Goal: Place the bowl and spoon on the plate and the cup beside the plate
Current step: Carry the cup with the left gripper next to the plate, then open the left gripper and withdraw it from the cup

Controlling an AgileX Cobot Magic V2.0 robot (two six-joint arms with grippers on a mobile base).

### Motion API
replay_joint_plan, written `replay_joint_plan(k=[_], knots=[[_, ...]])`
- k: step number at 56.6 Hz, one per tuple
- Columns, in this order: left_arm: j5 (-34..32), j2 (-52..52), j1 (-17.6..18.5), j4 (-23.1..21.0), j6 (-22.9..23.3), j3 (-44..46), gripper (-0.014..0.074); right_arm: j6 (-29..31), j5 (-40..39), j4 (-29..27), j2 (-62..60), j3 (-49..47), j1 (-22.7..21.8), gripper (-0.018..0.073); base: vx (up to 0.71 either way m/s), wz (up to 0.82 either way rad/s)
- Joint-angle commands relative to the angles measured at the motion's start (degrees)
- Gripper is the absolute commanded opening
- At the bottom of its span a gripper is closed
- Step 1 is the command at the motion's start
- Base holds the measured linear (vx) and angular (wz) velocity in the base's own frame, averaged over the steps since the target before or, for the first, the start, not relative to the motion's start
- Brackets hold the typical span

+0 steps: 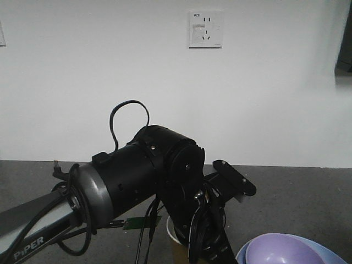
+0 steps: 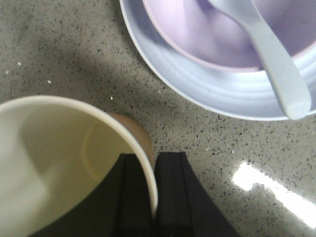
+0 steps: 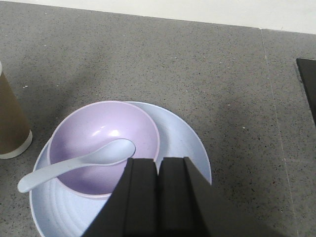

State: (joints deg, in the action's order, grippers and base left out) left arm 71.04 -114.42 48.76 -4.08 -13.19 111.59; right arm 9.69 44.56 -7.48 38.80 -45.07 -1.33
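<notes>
The lavender bowl point(image 3: 104, 145) sits on the light blue plate point(image 3: 182, 143). The pale spoon point(image 3: 79, 165) lies in the bowl, its handle sticking out over the rim to the left. The brown paper cup point(image 3: 11, 121) stands upright on the table just left of the plate. My left gripper point(image 2: 153, 159) is shut on the cup point(image 2: 64, 158), pinching its cream rim with one finger inside and one outside. My right gripper point(image 3: 159, 163) hovers over the plate's near side, shut with nothing in it. In the front view the left arm hides much of the cup point(image 1: 171, 230).
The table is grey speckled stone point(image 3: 222, 64) and meets a white wall point(image 1: 176, 82) at the back. A dark object point(image 3: 308, 84) shows at the right edge of the right wrist view. The left arm's black wrist point(image 1: 159, 170) fills the middle of the front view.
</notes>
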Motion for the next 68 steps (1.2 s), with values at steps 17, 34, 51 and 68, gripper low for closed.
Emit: replay_joint_plan(k=[17, 34, 51, 68], knots=[[-3.0, 2.9, 0.4, -1.5, 0.2, 1.7, 0.0200, 0.6, -4.2, 0.1, 0.3, -1.7, 0.0, -0.0009, 0.00, 0.00], [-2.3, 3.0, 0.4, -1.4, 0.2, 4.3, 0.0499, 0.6, -4.2, 0.1, 0.3, -1.7, 0.0, -0.0009, 0.00, 0.00], [0.7, 4.8, 0.4, -1.2, 0.4, 11.3, 0.0481, 0.6, -4.2, 0.1, 0.3, -1.7, 0.0, -0.0009, 0.00, 0.00], [-1.0, 14.0, 0.3, 4.9, 1.6, 11.6, -0.0010, 0.7, -4.4, 0.1, 0.3, -1.7, 0.0, -0.0009, 0.00, 0.00]])
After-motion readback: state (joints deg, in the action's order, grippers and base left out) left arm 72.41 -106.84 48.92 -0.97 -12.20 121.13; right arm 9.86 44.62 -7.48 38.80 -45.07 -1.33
